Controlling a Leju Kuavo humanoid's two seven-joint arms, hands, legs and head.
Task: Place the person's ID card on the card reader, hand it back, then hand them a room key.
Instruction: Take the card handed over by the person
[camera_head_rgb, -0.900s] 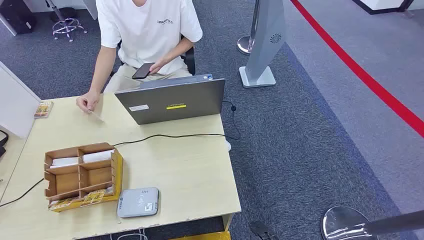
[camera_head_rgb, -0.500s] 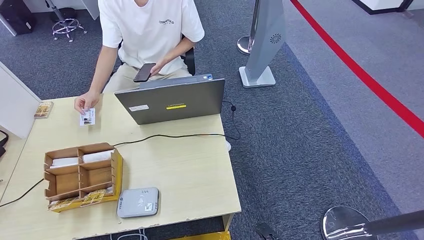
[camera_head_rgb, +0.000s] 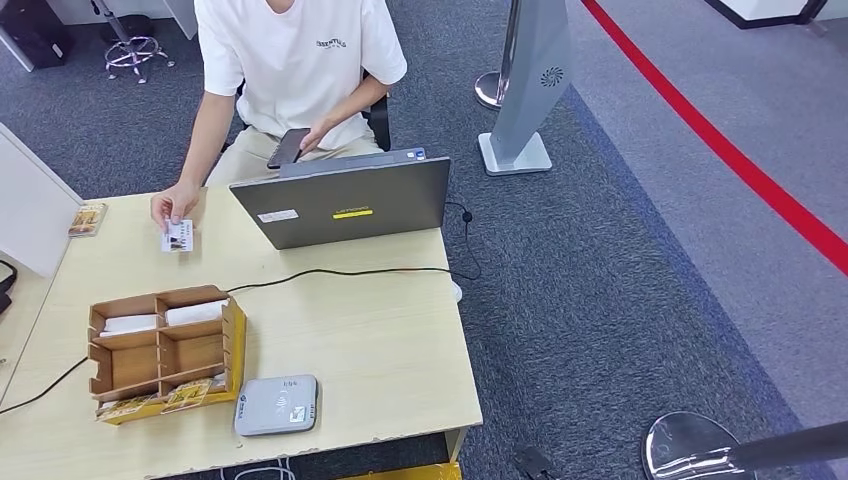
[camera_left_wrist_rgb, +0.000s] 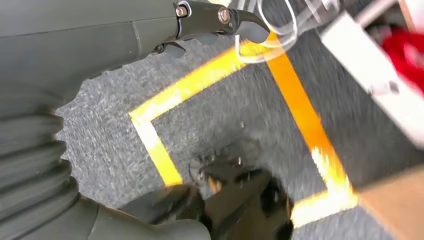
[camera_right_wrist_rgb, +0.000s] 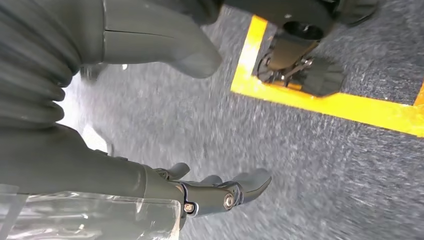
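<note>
Person's hand (camera_head_rgb: 175, 205) holds ID card (camera_head_rgb: 177, 236); right hand (camera_right_wrist_rgb: 165, 120) empty.

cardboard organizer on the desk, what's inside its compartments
The cardboard organizer holds white cards in its two far compartments. Both middle compartments look empty. Yellow printed packets sit along its near edge. How many cards are stacked cannot be told.

Count: 1 ID card (camera_head_rgb: 177, 236), 1 card reader (camera_head_rgb: 277, 404), 1 laptop (camera_head_rgb: 345, 200), 1 organizer box (camera_head_rgb: 163, 350), 1 phone (camera_head_rgb: 288, 147), 1 person (camera_head_rgb: 290, 70).
</note>
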